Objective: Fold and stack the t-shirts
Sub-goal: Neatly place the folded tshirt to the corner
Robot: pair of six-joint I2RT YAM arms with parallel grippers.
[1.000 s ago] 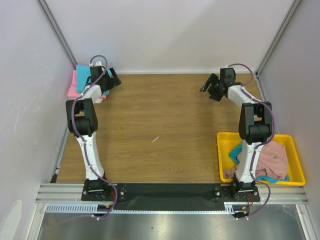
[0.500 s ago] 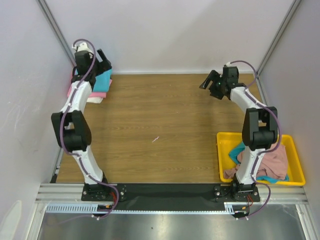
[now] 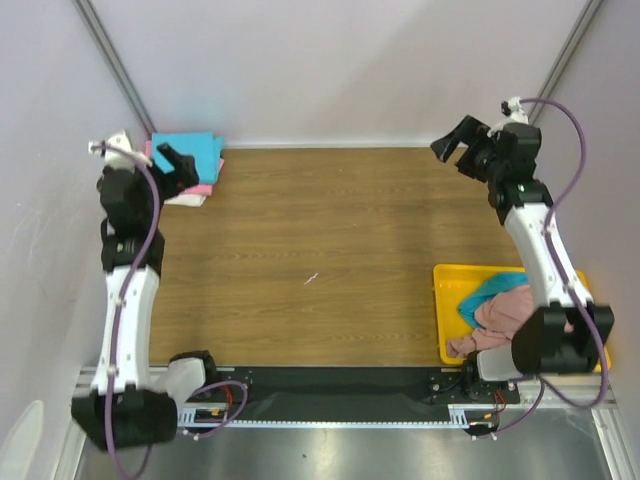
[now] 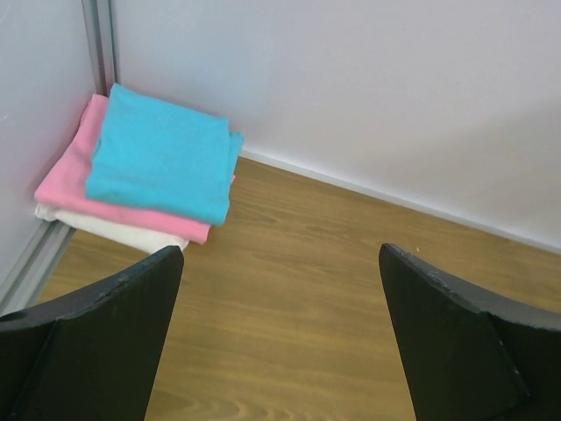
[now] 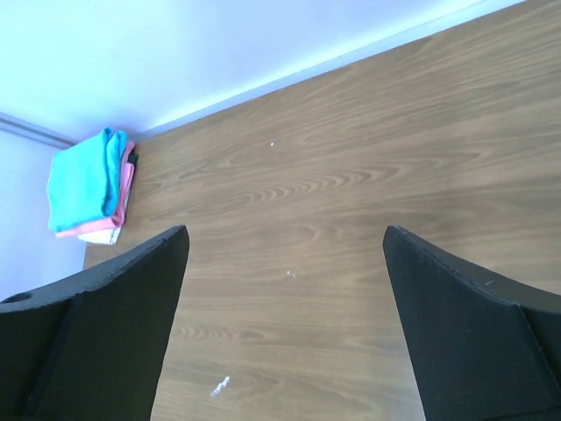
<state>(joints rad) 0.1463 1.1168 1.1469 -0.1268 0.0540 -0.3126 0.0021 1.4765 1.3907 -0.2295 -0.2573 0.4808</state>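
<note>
Folded shirts [image 4: 158, 158] are stacked in the corner [image 4: 103, 61], out of the way. The left gripper [image 4: 280, 254] and right gripper [image 5: 285, 232] are held open, empty.

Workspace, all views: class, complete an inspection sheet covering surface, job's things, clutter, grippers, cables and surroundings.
Surface: wood-grain table, one small pale fleck.
Job's things: turquoise shirt on bright pink shirt on cream shirt, folded, far left corner; dusty pink shirt and teal shirt crumpled in yellow tray.
Clutter: nothing seen.
Grippers: left gripper and right gripper open, empty.
Cables: left arm's purple cable and right arm's purple cable loop freely.
Surroundings: pale walls, metal frame posts.
</note>
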